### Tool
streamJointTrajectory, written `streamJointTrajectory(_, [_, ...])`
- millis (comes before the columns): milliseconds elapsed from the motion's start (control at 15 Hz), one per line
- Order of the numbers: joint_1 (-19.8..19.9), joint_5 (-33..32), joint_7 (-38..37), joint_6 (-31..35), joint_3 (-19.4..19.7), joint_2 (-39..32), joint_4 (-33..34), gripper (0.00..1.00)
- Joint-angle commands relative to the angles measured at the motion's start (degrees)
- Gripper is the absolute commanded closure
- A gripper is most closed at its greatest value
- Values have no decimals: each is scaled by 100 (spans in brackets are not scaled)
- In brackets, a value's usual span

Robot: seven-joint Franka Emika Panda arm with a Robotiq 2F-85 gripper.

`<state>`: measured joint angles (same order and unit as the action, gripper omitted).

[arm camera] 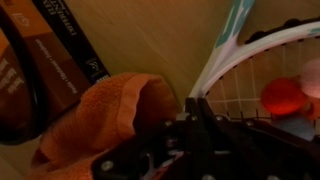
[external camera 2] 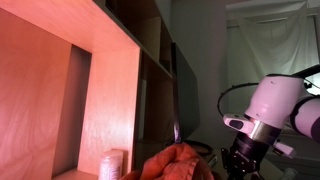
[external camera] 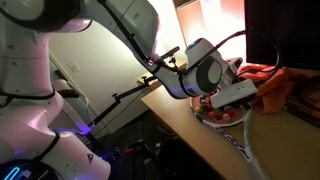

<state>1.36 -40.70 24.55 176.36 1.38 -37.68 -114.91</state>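
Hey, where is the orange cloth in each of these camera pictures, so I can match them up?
Exterior view: the orange cloth is at the right, just beyond the gripper.
Exterior view: the orange cloth is at bottom centre, left of the gripper.
Wrist view: the orange cloth is left of centre, beside the gripper.
Shared landmark: the gripper, right next to the cloth in every view.

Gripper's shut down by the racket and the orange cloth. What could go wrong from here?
The gripper sits shut where the orange cloth meets the racket. What it pinches is hidden, so a lift may drag both.
The red ball sits close by; shifting the racket could send it rolling off the table.
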Motion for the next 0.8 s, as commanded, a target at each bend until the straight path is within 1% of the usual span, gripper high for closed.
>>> streamJointTrajectory(0, [125,67,251,-120,-97,-76,120,90])
streamJointTrajectory(133, [142,85,263,-173,-121,-98,152,91])
streamJointTrajectory(200, [143,100,255,-227,-129,-96,161,94])
streamJointTrajectory(267, [89,99,205,-294,-69,-86,179,67])
streamJointTrajectory(333, [75,94,185,-292,-46,-86,182,68])
streamJointTrajectory(400, [81,92,180,-279,-39,-80,170,65])
streamJointTrajectory(533, [61,95,101,-241,23,-33,102,53])
streamJointTrajectory(600, [29,80,43,-179,78,8,21,44])
streamJointTrajectory(667, [-18,47,-12,-111,153,41,-46,38])
streamJointTrajectory(733, [-105,-66,-199,25,306,81,-135,29])
